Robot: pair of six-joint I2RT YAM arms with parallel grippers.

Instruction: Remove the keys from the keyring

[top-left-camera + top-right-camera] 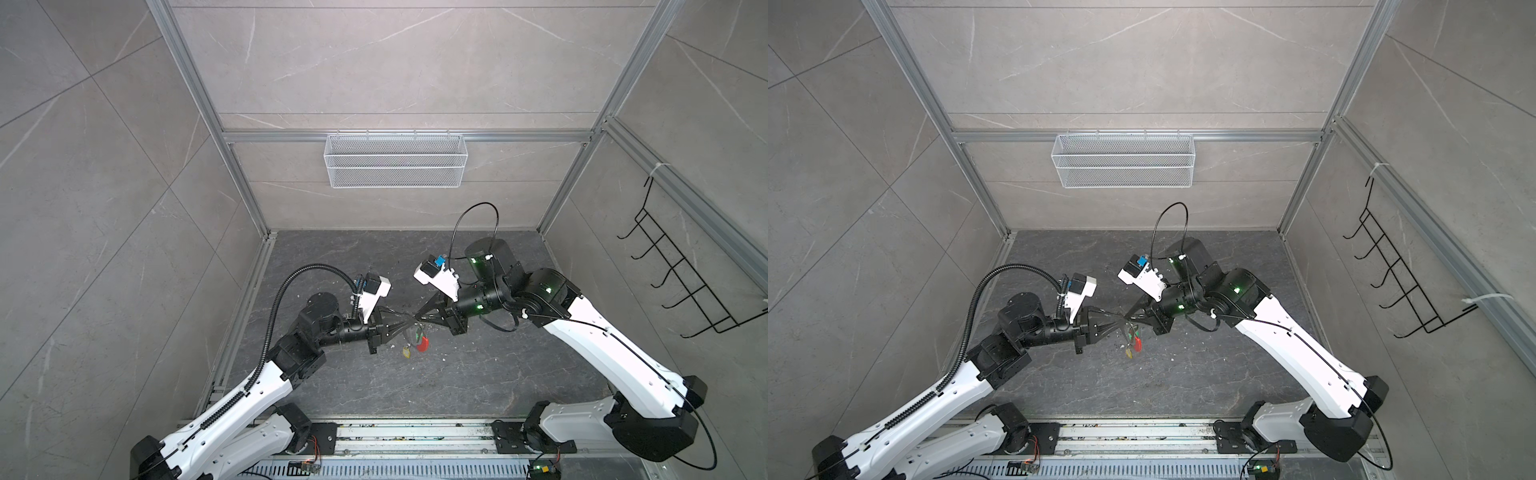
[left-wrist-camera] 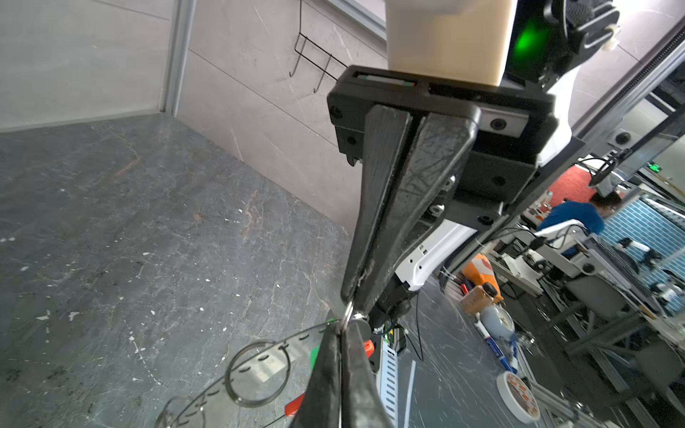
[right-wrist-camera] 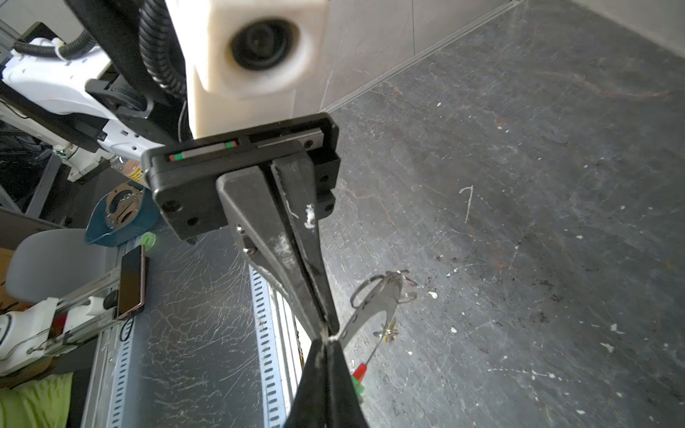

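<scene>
Closest to the lens in each wrist view are the black claws themselves: the left claw (image 2: pixel 344 329) and the right claw (image 3: pixel 328 341) meet tip to tip above the dark worktop (image 1: pixel 478 374), each with its fingers pressed together and pinched on the thin metal of the keyring (image 1: pixel 422 344). From that pinch point the keyring dangles toward the worktop in both top views, its red sleeve (image 1: pixel 1137 344) and the yellow key tag (image 1: pixel 406 352) side by side at the lower end, the tag on the left claw's side, and the green key tag (image 1: pixel 419 332) just above the sleeve, nearer the claw tips.
</scene>
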